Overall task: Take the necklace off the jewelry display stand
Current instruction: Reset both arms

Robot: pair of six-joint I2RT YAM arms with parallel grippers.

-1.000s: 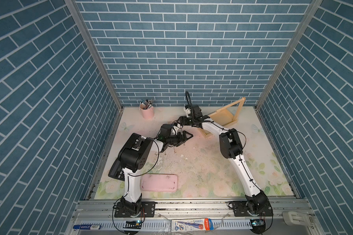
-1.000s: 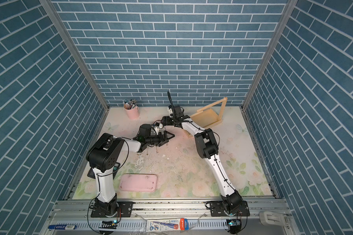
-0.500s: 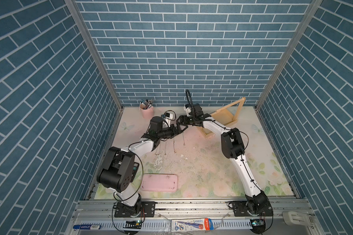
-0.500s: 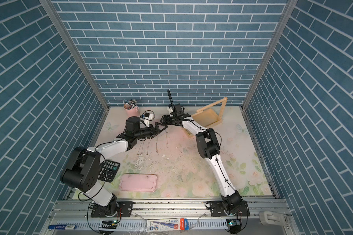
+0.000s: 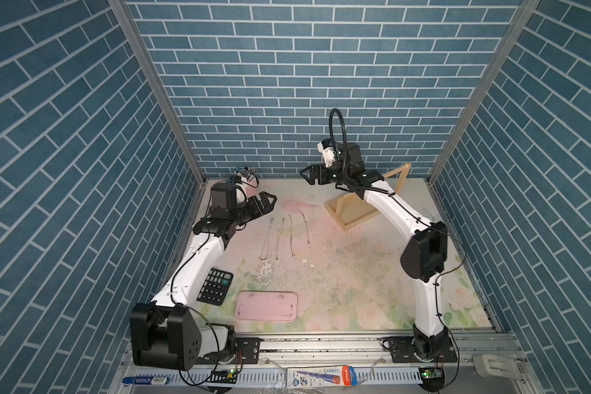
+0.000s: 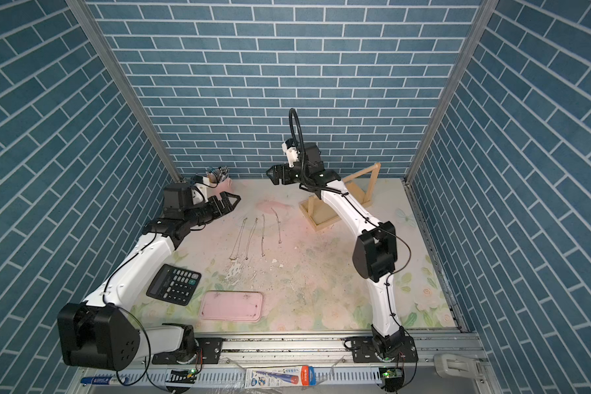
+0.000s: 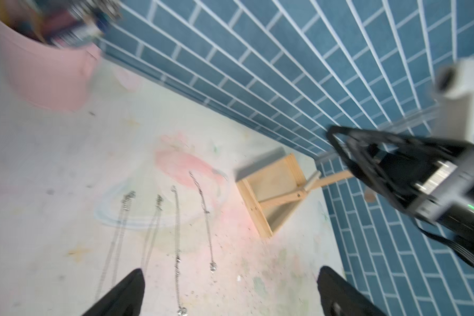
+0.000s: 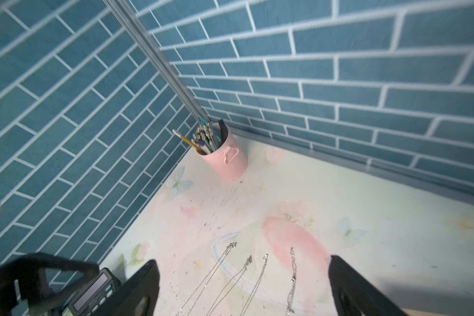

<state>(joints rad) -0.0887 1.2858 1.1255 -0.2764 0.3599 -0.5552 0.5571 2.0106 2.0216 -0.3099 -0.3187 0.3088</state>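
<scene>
A black calculator (image 5: 215,286) lies at the lower left in a top view, just left of a flat pink tray (image 5: 266,306). A pink cup (image 8: 226,158) of pencils stands in the walls' corner. A blue marker (image 5: 145,380) lies along the bottom edge.

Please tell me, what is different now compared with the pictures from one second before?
The left gripper drew back from the table's middle toward the left rear corner, open and empty. The right gripper rose higher above the table, jaws open, holding nothing. The four necklaces, the jewelry display stand and the pink tray stayed in place.
</scene>
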